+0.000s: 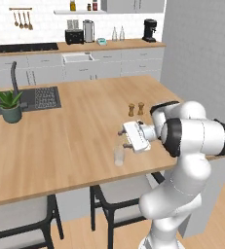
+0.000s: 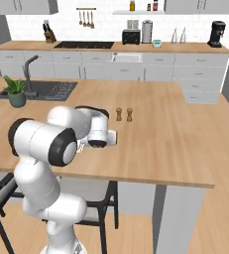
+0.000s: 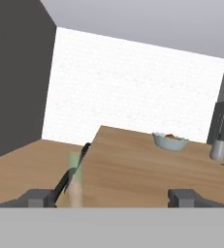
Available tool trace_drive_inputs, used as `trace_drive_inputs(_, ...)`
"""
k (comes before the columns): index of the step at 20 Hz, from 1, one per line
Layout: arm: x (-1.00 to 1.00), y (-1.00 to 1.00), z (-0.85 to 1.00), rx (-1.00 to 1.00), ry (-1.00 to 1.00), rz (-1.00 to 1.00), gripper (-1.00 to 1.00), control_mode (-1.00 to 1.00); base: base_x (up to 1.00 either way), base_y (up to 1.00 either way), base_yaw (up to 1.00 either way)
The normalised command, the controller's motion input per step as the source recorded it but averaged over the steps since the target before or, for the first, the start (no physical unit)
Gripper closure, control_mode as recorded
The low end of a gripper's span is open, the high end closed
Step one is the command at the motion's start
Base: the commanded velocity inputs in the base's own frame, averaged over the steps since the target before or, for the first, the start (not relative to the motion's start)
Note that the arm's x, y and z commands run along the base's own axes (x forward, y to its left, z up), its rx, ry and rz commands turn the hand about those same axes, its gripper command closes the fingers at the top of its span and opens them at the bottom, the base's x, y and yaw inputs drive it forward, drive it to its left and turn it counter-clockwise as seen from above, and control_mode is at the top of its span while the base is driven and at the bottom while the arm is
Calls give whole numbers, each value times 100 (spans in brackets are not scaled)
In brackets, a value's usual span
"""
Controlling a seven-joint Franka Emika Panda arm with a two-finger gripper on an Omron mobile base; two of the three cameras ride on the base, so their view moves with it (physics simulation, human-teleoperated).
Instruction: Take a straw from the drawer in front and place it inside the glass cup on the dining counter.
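I see my gripper (image 3: 111, 196) released, its two fingertips (image 3: 36, 197) spread wide apart and holding nothing, hovering sideways over the near edge of the dining counter (image 1: 75, 141). The glass cup (image 1: 119, 155) stands on that wood top just below the hand, and in the hand view it shows as a pale upright shape beside the left fingertip.

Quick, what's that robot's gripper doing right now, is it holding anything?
Gripper: open, fingertips spread wide, holding nothing; the glass cup stands on the dining counter just below it.
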Motion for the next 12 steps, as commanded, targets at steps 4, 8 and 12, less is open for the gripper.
trace_drive_inputs(4, -13, -26, 53, -1, -13, -6, -100, -100, 0, 0, 0)
trace_drive_inputs(8, -21, -15, 93, -14, -28, -8, -100, -100, 0, 0, 0)
trace_drive_inputs(12, -26, 3, 92, -33, -40, -5, -100, -100, 0, 0, 0)
